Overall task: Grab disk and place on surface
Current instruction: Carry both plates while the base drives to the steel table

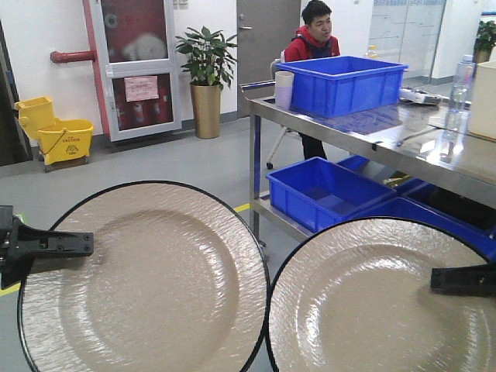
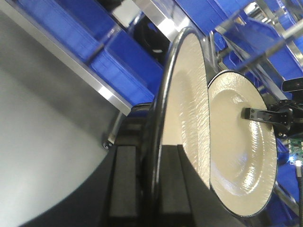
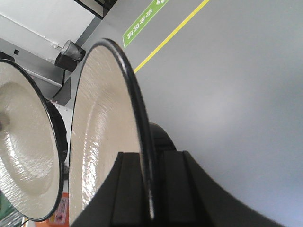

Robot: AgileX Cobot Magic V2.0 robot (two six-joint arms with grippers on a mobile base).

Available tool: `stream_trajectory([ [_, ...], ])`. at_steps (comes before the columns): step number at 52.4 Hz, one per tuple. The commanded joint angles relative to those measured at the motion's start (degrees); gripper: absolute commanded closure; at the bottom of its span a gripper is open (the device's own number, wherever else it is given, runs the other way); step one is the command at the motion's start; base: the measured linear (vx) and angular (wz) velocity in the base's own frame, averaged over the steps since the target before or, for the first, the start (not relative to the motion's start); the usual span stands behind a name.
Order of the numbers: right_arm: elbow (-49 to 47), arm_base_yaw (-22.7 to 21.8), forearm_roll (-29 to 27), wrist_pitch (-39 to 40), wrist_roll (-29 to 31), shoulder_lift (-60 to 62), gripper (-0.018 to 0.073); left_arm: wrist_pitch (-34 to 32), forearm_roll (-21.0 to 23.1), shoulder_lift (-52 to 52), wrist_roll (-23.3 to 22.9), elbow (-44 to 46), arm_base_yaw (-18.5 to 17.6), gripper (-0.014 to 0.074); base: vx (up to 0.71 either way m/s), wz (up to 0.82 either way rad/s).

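Risk first: each disk hangs from a single pinch at its rim. Left gripper [image 2: 152,161] is clamped on the edge of the left disk [image 1: 147,279], one pad on each face. Right gripper [image 3: 147,161] grips the right disk [image 1: 372,302] the same way. Nearly all of each plate lies beyond the fingertips, so I judge that a jolt or quick swing could pivot it in the pads or let it slide out. The glaze looks slick.

Second hazard: the rims farthest from each hand come together in the gap between the two grippers. Whether they touch or sit just apart, I cannot tell. An inward move by either arm would knock them together.

Third: a steel table and the floor are in view, but not which surface is meant, so the descent cannot be judged. Both disks are held aloft and steeply tilted, and would likely land rim-first unless levelled.

Appearance: round plates, cream-beige, glossy, finely rippled. Each has one continuous face right out to the rim, with a thin black line along the edge.
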State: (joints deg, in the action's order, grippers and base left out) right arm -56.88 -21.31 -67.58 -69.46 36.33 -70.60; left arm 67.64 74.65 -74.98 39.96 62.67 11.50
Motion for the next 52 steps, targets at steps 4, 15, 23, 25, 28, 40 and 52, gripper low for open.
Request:
stream_trajectory([
  [4, -1.81, -0.16, -7.41, -3.19, -0.04, 1.65, 0.0568, 0.23, 8.36, 2.11, -0.82, 1.68, -0.08, 0.0604, 0.49, 0.07],
  [15, -1.81, -0.16, -7.41, -3.33, -0.04, 1.65, 0.0568, 0.23, 8.36, 2.11, -0.82, 1.68, -0.08, 0.0604, 0.51, 0.01],
  [23, -1.81, -0.16, -7.41, -3.33, -0.04, 1.65, 0.0568, 0.23, 8.36, 2.11, -0.82, 1.68, -0.08, 0.0604, 0.53, -0.06],
  [25, -1.81, -0.16, -7.41, -3.33, -0.04, 1.65, 0.0568, 0.23, 8.36, 2.11, -0.82, 1.68, -0.08, 0.0604, 0.53, -0.1],
  [28, -1.81, -0.16, -7.41, -3.33, -0.04, 1.65, 0.0568, 0.23, 8.36, 2.11, -0.82, 1.68, -0.08, 0.0604, 0.53, -0.12],
  [40, -1.81, -0.16, -7.41, -3.23, -0.04, 1.65, 0.0568, 0.23, 8.36, 2.11, -0.82, 1.68, -0.08, 0.0604, 0.52, -0.19],
  [52, -1.81, -0.16, -7.41, -3.23, -0.04, 1.65, 0.0568, 0.23, 8.36, 2.11, -0.82, 1.68, -0.08, 0.0604, 0.5, -0.3],
])
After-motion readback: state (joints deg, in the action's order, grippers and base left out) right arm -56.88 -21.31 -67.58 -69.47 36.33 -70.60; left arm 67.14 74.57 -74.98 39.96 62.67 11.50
